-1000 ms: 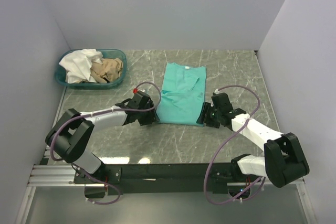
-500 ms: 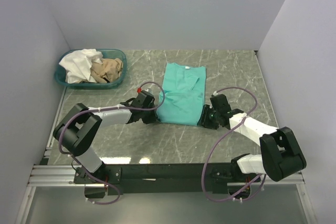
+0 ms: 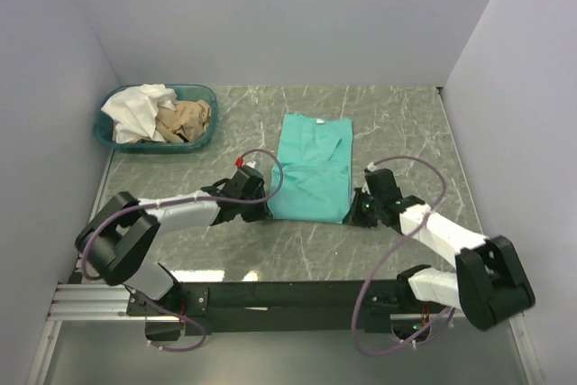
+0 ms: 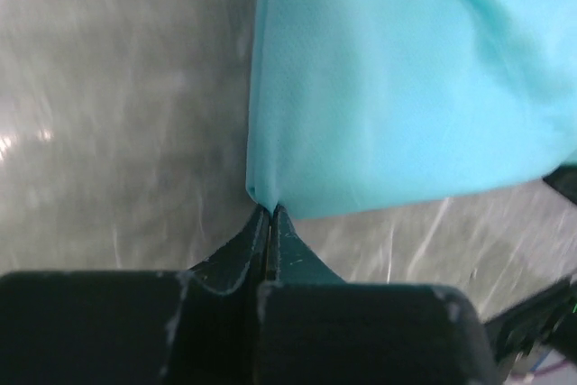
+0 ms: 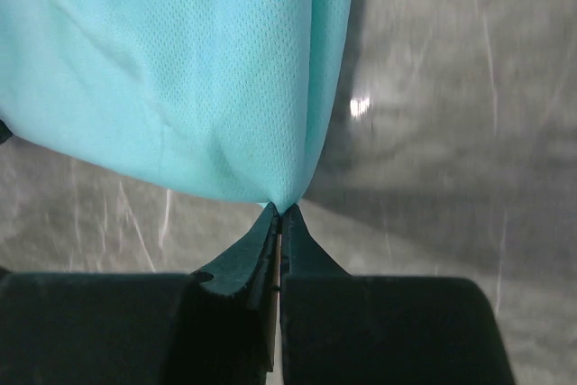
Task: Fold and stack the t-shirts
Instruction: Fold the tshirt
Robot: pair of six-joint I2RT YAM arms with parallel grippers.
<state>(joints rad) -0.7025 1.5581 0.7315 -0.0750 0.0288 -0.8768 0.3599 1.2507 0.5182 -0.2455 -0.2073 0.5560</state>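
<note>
While both arms reach in low, the left gripper (image 4: 270, 212) is pinched tight on the near left corner of the teal-green t-shirt (image 3: 314, 169), and the right gripper (image 5: 279, 211) clamps its near right corner, fingers pressed together on cloth. That shirt lies flat on the table (image 3: 397, 123), right of the basket (image 3: 206, 96). The white t-shirt (image 3: 135, 110) and tan t-shirt (image 3: 185, 117) sit crumpled inside the basket.

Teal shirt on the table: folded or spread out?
Partly folded: the teal shirt lies as a narrow strip, no sleeves sticking out, with a doubled edge in the right wrist view.
</note>
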